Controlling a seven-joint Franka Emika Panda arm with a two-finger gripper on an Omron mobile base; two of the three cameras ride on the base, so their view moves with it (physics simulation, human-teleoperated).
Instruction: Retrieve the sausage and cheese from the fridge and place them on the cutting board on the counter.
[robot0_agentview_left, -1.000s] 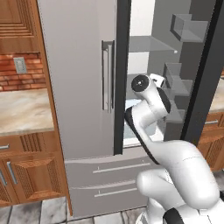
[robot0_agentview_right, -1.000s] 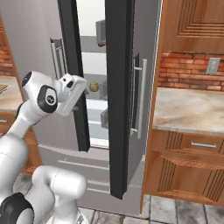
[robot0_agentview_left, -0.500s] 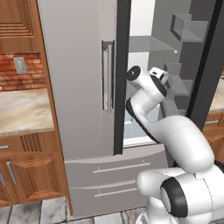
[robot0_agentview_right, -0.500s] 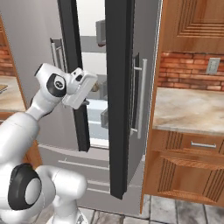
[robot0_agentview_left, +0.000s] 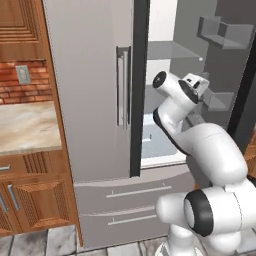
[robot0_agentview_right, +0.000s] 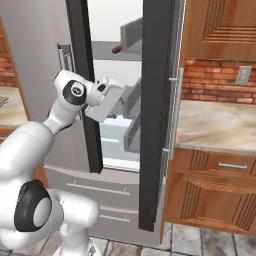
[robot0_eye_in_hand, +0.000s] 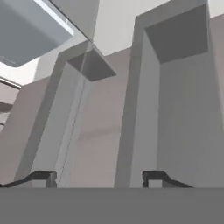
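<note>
Fridge (robot0_agentview_left: 95, 90) w/ one door swung open; arm rises from base, bends at elbow and reaches fwd into the open compartment, wrist roughly level, hand angled toward the door-side bins (robot0_agentview_left: 225, 32). In right base view the forearm slants up from lower left, hand (robot0_agentview_right: 107, 100) just inside the opening, between the black door edge and the grey bins. Tool (robot0_eye_in_hand: 99, 177): two dark fingertips (robot0_eye_in_hand: 41, 176) stand apart, nothing seen between them, facing grey bin walls; parted, grip on nothing visible. Sausage (robot0_agentview_right: 116, 49): small reddish-brown piece on upper shelf (robot0_agentview_right: 107, 50), far back, above and well apart from the hand. Table (robot0_agentview_right: 215, 125) w/ beige marbled top lies right of fridge, brick wall (robot0_agentview_right: 215, 82) behind; a second stretch of table (robot0_agentview_left: 27, 125) at left in left base view. Cheese and board: cannot tell.
</note>
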